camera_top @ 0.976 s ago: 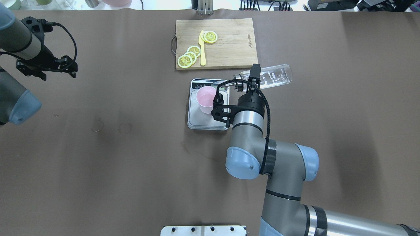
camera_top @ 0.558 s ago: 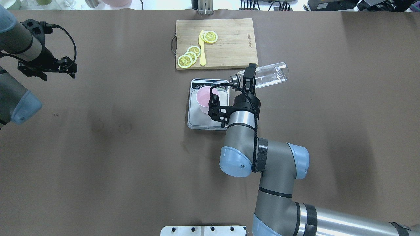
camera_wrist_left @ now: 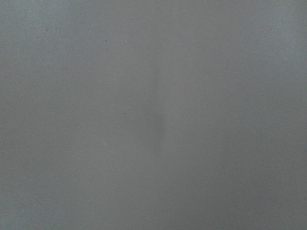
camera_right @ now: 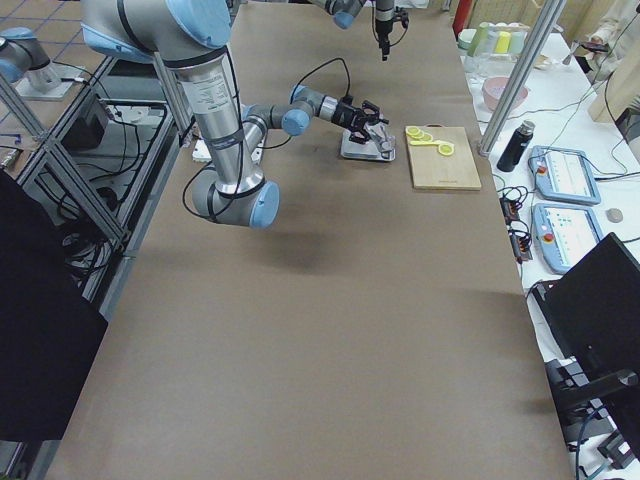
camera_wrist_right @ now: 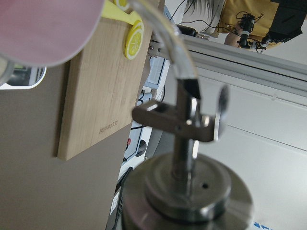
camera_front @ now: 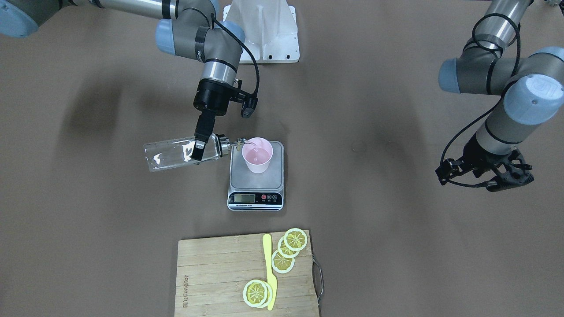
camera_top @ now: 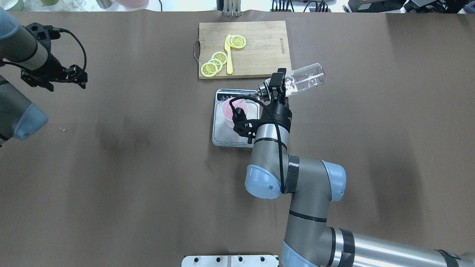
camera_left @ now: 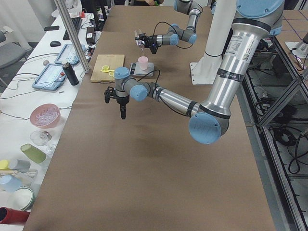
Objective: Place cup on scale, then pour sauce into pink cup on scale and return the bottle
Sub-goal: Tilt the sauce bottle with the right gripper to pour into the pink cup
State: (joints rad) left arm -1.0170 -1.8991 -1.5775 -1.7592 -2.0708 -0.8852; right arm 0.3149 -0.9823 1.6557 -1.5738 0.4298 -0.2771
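The pink cup [camera_front: 257, 155] stands upright on the scale [camera_front: 238, 177] at mid-table; it also shows in the overhead view [camera_top: 228, 111] on the scale [camera_top: 222, 135]. My right gripper [camera_front: 198, 147] is shut on the clear glass bottle [camera_front: 172, 155], held almost level, its base slightly raised. The silver pourer cap [camera_front: 224, 144] points at the cup, with the spout tip over the cup's rim. The right wrist view shows the cap [camera_wrist_right: 187, 191] and the cup's rim [camera_wrist_right: 43, 28]. The clear sauce shows faintly through the glass. My left gripper [camera_front: 493, 178] hovers empty far to the side, its fingers apart.
A wooden cutting board [camera_front: 220, 273] with lemon slices [camera_front: 284, 251] and a yellow knife [camera_front: 269, 273] lies beyond the scale, close to the tilted bottle [camera_top: 306, 79]. The scale's display strip [camera_front: 255, 198] faces away from me. The left wrist view shows only bare grey surface.
My right arm has shifted left with the bottle, and the bottle's base has risen. The pourer spout has come over the cup's rim. The left arm has barely moved.
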